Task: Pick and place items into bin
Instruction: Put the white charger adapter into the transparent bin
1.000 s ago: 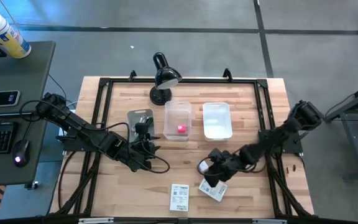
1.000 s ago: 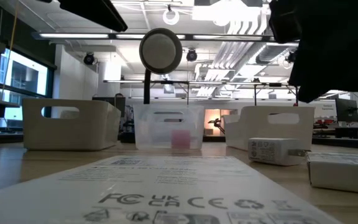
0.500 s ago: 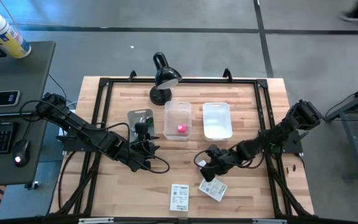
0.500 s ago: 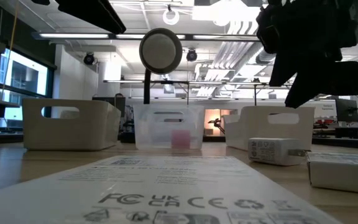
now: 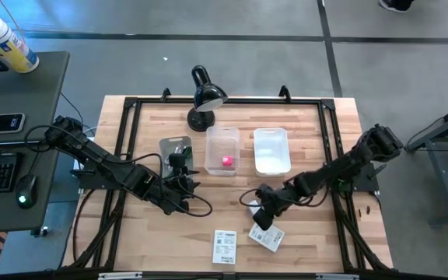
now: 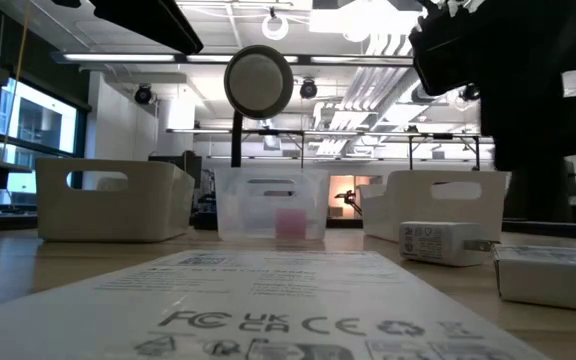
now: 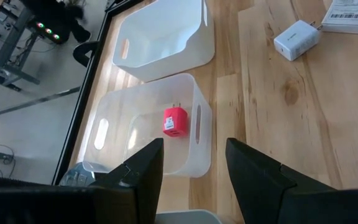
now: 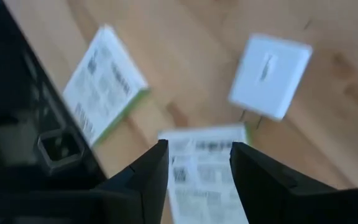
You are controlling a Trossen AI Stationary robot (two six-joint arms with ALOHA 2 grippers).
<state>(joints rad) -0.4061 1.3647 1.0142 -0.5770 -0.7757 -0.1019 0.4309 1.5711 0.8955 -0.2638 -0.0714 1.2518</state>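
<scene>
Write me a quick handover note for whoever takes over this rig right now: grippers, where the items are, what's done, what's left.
Right gripper: open, empty, hovering over the white charger block and the near packet.
Left gripper: open, empty, waiting at the table's left-centre beside the cords.
Done: pink cube lies in the clear bin.
Left: the charger block, the near packet and the second packet lie on the table; the white bin looks empty.

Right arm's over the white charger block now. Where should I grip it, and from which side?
Come straight down with the right gripper, open above it. The charger lies flat on the wood, clear of both packets, so close across its two plain flat sides and stay off the pronged end.
</scene>
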